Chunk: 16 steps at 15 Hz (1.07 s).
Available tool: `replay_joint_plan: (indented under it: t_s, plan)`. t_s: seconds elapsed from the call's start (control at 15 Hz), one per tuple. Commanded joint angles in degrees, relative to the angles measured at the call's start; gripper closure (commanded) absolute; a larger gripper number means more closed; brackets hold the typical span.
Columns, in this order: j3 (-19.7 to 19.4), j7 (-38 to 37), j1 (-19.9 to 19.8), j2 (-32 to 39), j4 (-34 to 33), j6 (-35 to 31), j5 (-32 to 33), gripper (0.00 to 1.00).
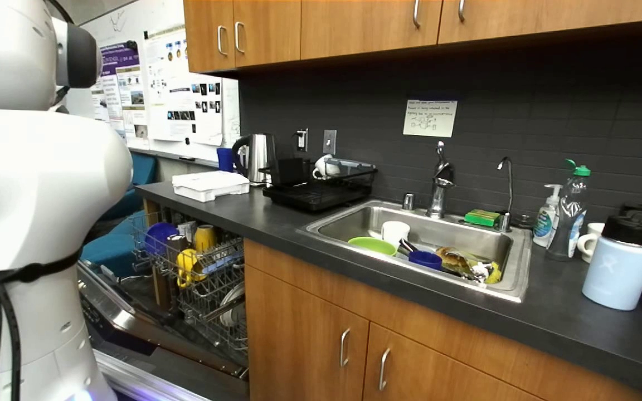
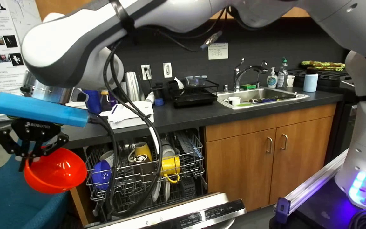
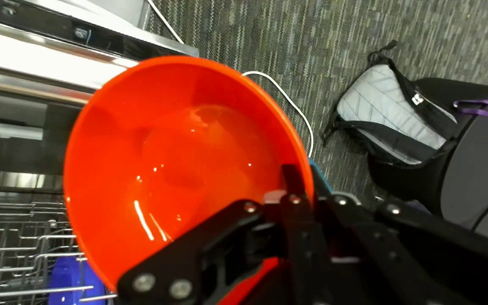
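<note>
Starting far left in an exterior view: a blue chair. In front of it, the tool, clamped on the rim of a red bowl, with one finger inside the bowl and one outside. Held aloft, just left of a wire upper rack. Inside that rack, from left: a blue dish, a brown mug, a yellow mug. Lowered in front, a dishwasher door. Above, on the dark bench: a white box, then a black dish rack. Farther right, set into the bench, a steel sink with a white mug near its left end and a faucet behind. Beyond, a pump bottle and, toward far right, a light-blue bottle.

Across the wrist view, again from left: the upper rack low down, the dishwasher door above; then the red bowl, pinched at its right side by the tool; finally, striped carpet and a gray and black backpack.
</note>
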<state>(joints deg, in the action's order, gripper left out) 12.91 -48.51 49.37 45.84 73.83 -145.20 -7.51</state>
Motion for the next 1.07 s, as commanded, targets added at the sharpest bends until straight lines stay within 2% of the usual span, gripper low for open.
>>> replay_joint_plan:
  t_s: [0.0,0.33,0.67,0.87,1.0]
  plan:
    - [0.62,0.95,-0.75,5.22,-8.77,0.1,-3.6,0.99]
    - [1.0,4.48,-2.41,6.95,-10.29,-2.09,-2.96,0.99]
    - [-0.23,7.05,-1.7,10.93,-12.88,-3.97,-1.5,0.99]
    - [-2.89,9.37,0.33,14.25,-16.7,-3.34,0.86,0.99]
    - [-2.98,10.06,0.13,14.86,-17.12,-3.58,3.34,0.99]
